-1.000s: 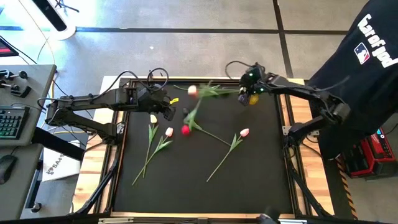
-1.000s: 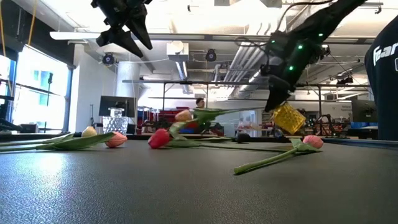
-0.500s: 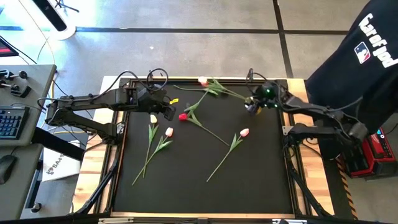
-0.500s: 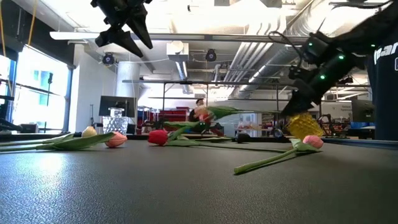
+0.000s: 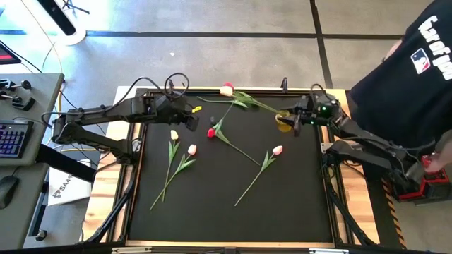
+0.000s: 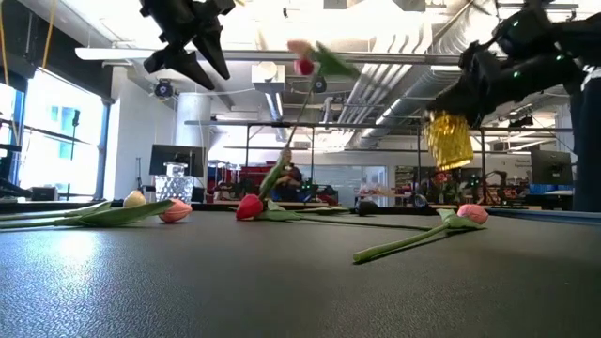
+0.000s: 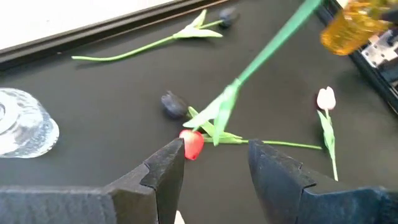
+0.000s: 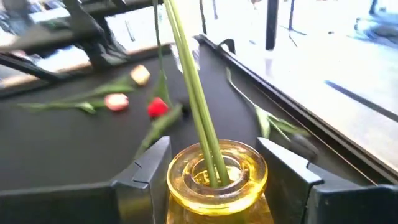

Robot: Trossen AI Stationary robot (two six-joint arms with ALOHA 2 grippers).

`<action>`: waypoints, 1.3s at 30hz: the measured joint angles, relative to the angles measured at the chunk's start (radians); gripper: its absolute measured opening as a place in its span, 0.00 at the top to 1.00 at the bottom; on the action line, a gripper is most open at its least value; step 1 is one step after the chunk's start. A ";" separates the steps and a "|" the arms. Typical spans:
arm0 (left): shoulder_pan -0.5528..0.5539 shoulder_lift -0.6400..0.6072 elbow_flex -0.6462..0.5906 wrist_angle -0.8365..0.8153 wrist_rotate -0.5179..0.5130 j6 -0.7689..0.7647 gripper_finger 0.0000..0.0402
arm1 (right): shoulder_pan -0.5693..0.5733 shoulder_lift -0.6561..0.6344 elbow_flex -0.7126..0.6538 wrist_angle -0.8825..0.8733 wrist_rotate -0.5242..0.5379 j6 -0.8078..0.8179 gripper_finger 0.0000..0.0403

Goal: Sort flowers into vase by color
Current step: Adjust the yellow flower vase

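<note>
The right gripper (image 8: 211, 180) held a yellow glass vase (image 5: 284, 122), one finger on either side of its body, lifted clear of the black mat (image 5: 226, 204) near the mat's right edge. In the low view the vase (image 6: 448, 141) hung above the table, tilted. Two green stems (image 8: 193, 93) stood in its mouth. They reached out toward the mat's far edge, ending at two tulip heads, one red and one pale. In the low view those heads showed blurred, high above the mat.

The left gripper (image 7: 214, 165) hovered above the mat near its far left corner, fingers apart and holding nothing.

A red tulip (image 5: 210, 132) lay near the mat's centre, just in front of the left gripper, its stem running toward the middle. A yellow tulip (image 5: 174, 135) and a pink tulip (image 5: 192, 149) lay side by side toward the mat's left edge, stems trailing to the near left. Another pink tulip (image 5: 277, 150) lay right of centre, near the raised vase, stem running toward the near edge. A dark tulip head (image 7: 172, 102) lay just beyond the red one in the left wrist view. A clear glass vase (image 7: 25, 121) stood on the mat to one side there.

A person in a dark shirt (image 5: 409, 77) stood beyond the mat's right edge.
</note>
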 joint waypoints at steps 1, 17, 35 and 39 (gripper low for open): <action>0.006 0.000 0.000 0.000 0.000 0.000 0.59 | 0.000 -0.022 0.000 -0.001 -0.007 0.010 0.56; 0.043 0.058 -0.001 0.005 0.037 -0.018 0.59 | -0.001 -0.064 0.001 0.229 0.136 0.011 0.56; 0.001 0.169 -0.001 0.006 0.122 -0.044 0.59 | -0.001 -0.064 0.002 0.395 0.243 0.166 0.56; 0.001 0.169 0.000 0.008 0.116 -0.043 0.59 | -0.001 -0.064 0.002 0.345 0.333 0.205 0.56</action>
